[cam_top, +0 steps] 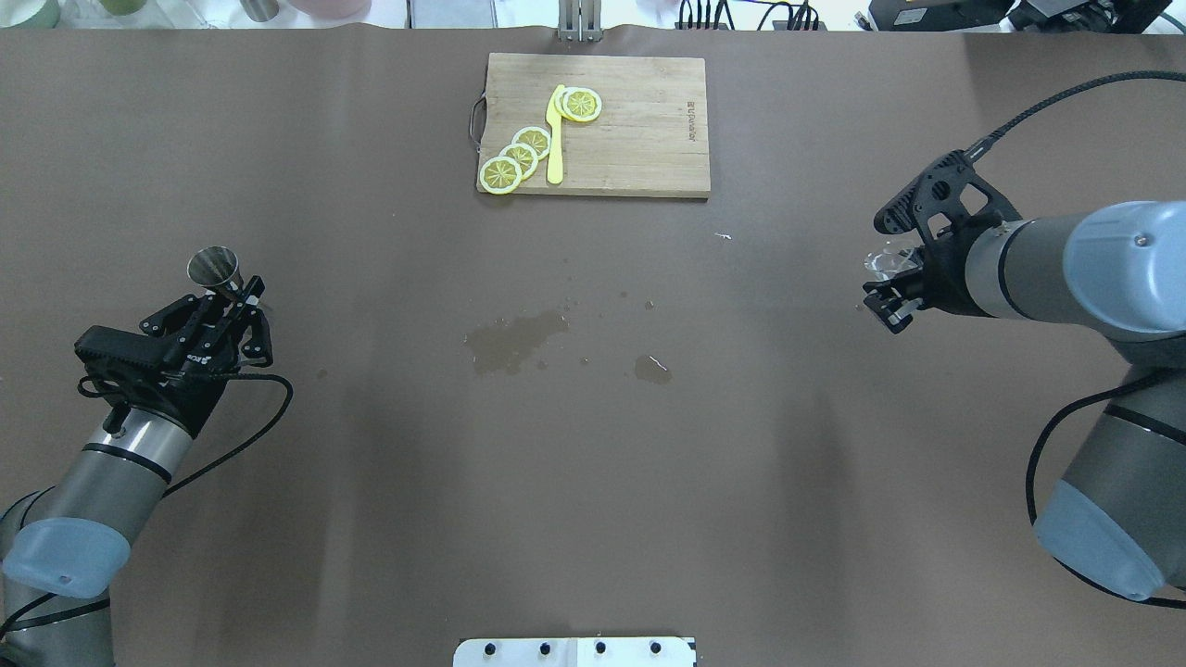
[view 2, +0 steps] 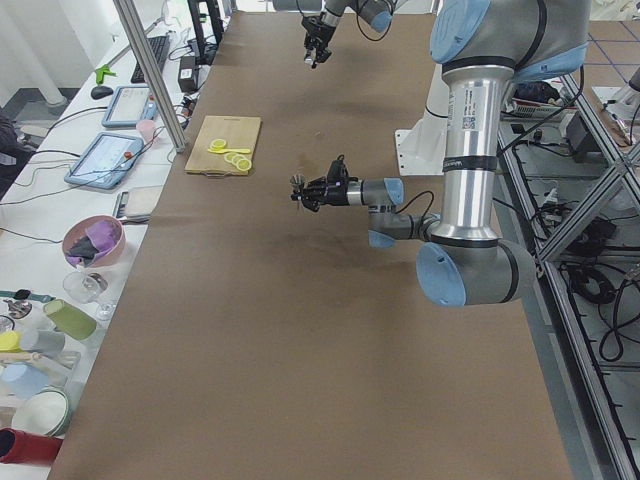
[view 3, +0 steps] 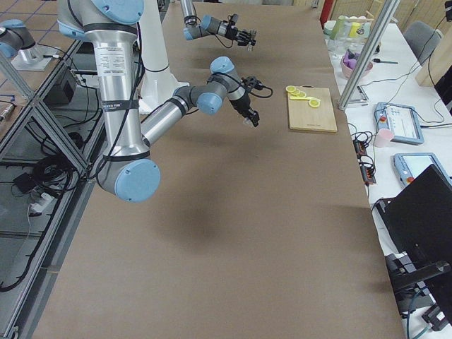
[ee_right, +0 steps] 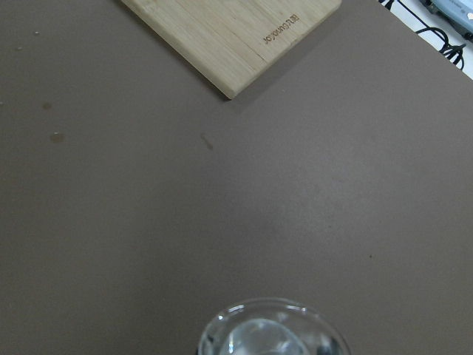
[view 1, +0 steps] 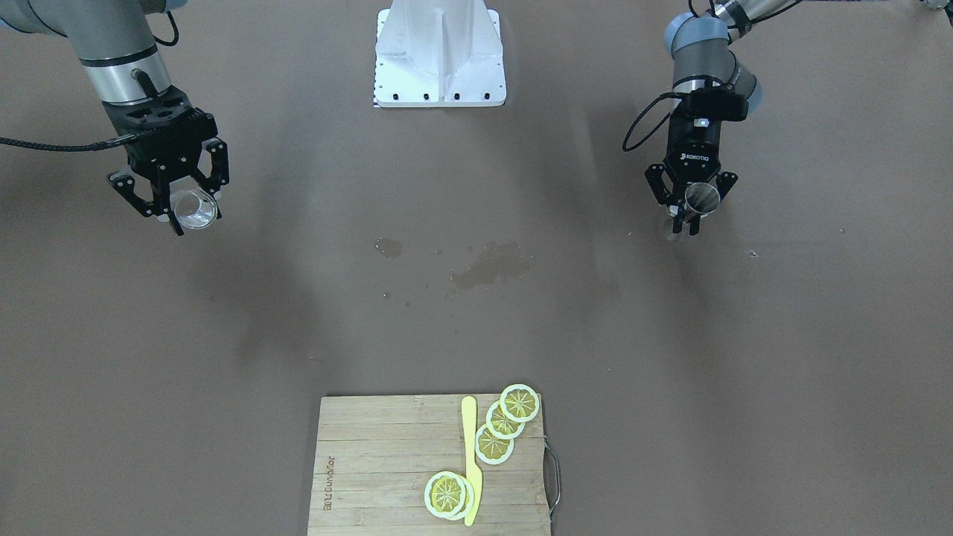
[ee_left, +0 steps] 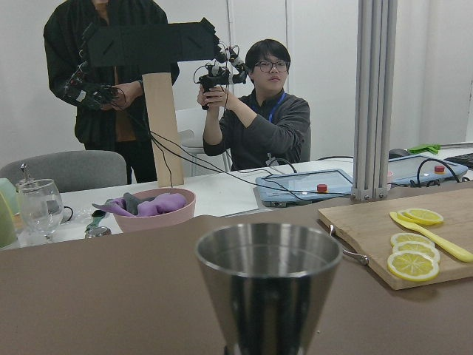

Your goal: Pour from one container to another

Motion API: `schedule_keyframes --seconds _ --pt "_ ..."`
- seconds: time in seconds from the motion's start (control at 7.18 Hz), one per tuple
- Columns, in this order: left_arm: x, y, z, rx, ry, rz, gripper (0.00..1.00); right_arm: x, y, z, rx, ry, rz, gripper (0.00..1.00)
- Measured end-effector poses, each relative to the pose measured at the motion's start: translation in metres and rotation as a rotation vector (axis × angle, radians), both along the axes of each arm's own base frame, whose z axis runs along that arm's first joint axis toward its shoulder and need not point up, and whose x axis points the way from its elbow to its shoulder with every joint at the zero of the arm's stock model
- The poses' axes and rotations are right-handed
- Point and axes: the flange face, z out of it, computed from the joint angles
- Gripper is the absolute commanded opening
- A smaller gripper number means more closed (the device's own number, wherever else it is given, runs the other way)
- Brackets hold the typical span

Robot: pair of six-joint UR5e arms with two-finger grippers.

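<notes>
The clear glass cup hangs above the table at the robot's right side, tilted so that its mouth faces away from the robot. My right gripper is shut on it. The right wrist view shows only the cup's rim at the bottom edge. Far across the table, the steel jigger stands upright between the fingers of my left gripper, which is shut on its waist. From overhead the jigger sticks out ahead of the left gripper, and its top cone shows at the lower middle of the left wrist view.
A wooden cutting board with lemon slices and a yellow knife lies at the far middle edge. Wet patches mark the table's centre. The white robot base sits at the near middle. Two operators are beyond the far edge.
</notes>
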Motion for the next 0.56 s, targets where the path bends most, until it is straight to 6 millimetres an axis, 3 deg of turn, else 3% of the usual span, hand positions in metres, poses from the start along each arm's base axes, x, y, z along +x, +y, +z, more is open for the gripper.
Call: schedule_keyframes --seconds 0.56 --pt "0.017 -0.002 0.009 -0.006 -0.015 0.011 0.00 0.031 0.003 0.046 -0.095 0.023 0.024 0.00"
